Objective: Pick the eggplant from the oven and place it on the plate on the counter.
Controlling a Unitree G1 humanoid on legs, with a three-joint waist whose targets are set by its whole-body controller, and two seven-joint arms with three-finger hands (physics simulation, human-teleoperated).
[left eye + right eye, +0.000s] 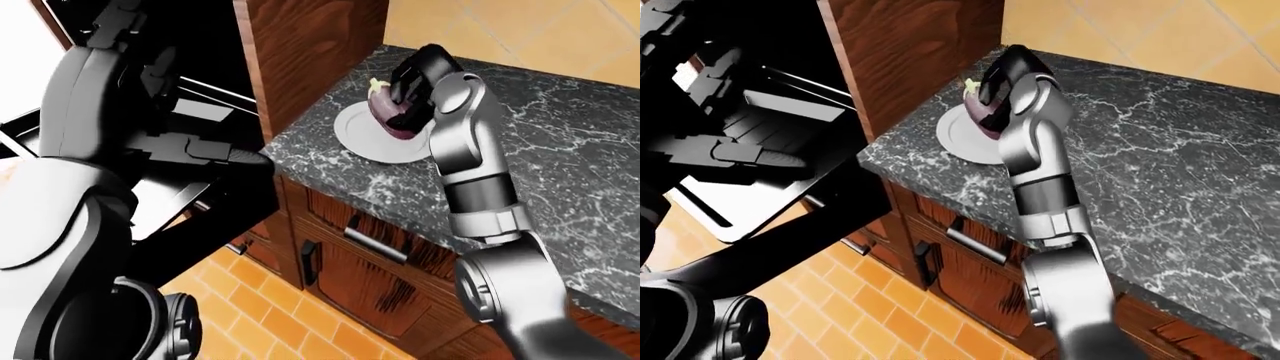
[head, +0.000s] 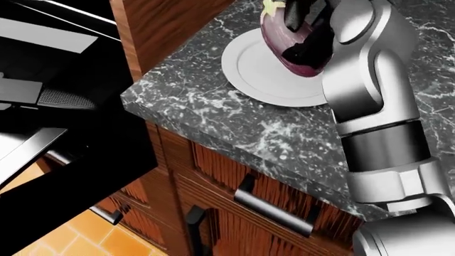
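Note:
The purple eggplant (image 2: pixel 279 42) with its pale green stem is in my right hand (image 2: pixel 307 33), whose dark fingers close round it. It hangs just above the white plate (image 2: pixel 260 77) on the dark marble counter (image 1: pixel 560 150), near the counter's left end. I cannot tell whether it touches the plate. The open oven (image 1: pixel 200 97) is a dark cavity at the left. My left hand (image 1: pixel 750 154) reaches out flat in front of the oven with its fingers spread and empty.
The black oven door (image 2: pixel 71 176) hangs open at the lower left, over the orange tiled floor (image 1: pixel 270 315). A wooden cabinet panel (image 1: pixel 310 52) stands between oven and counter. Wooden drawers with dark handles (image 2: pixel 273 208) sit under the counter.

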